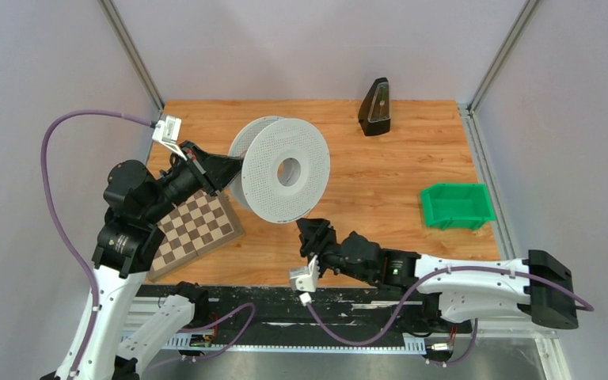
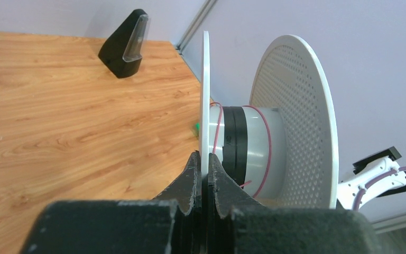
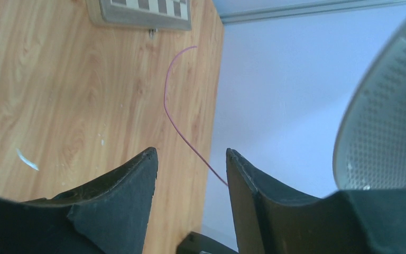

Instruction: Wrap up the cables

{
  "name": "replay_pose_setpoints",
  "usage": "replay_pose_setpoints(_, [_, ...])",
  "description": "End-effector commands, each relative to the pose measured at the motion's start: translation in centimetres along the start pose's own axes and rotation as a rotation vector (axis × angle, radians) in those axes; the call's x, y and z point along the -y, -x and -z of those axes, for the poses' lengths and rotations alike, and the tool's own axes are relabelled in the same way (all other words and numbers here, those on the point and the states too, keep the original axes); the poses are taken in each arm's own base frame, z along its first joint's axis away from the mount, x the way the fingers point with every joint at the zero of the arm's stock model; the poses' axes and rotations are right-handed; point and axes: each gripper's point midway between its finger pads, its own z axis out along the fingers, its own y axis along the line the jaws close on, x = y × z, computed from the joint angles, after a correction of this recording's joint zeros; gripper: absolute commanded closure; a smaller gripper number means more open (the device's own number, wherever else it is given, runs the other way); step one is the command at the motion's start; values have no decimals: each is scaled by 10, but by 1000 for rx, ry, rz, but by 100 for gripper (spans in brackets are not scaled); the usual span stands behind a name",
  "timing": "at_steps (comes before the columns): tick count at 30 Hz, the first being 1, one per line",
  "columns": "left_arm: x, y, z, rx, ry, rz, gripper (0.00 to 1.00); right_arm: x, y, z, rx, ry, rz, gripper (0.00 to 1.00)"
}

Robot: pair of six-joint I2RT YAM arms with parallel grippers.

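A white spool [image 1: 285, 170] with perforated flanges is held on edge above the middle of the table. My left gripper [image 1: 229, 168] is shut on the rim of the spool's rear flange [image 2: 205, 95]. A thin pink cable [image 2: 268, 153] loops loosely round the spool's grey hub. My right gripper [image 1: 314, 232] is open just below the spool. In the right wrist view the loose pink cable [image 3: 170, 114] runs across the wood, passes between my open fingertips [image 3: 191, 153] and vanishes behind the right finger. The spool's flange [image 3: 386, 132] shows at the right there.
A chessboard [image 1: 198, 229] lies under the left arm and shows in the right wrist view [image 3: 142, 10]. A black wedge-shaped object [image 1: 376, 107] stands at the back, also in the left wrist view [image 2: 124, 45]. A green bin [image 1: 455, 206] sits at the right.
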Motion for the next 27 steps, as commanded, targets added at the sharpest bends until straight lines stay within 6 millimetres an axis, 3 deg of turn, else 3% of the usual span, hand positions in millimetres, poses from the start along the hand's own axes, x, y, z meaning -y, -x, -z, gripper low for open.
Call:
replay_pose_setpoints(1, [29,24,8,57,-79,0,100,17,-18,-14,-182,13,193,47])
replay_pose_setpoints(6, [31,26,11,54,-73,-13,100,25,-26,-27,-271,7,231,48])
replay_pose_setpoints(20, [25,19,7,37,-68,9,100,8,-55,-35,-395,49,218,48])
replay_pose_setpoints(22, [24,18,7,36,-66,10,100,7,-57,-35,-404,47,202,56])
replay_pose_setpoints(24, [23,17,6,35,-63,10,100,8,-52,-35,-380,35,161,86])
replay_pose_setpoints(25, [22,17,6,37,-59,9,100,9,-46,-34,-357,24,131,96])
replay_pose_setpoints(27, [17,16,4,38,-45,3,100,13,-29,-33,-280,-4,37,100])
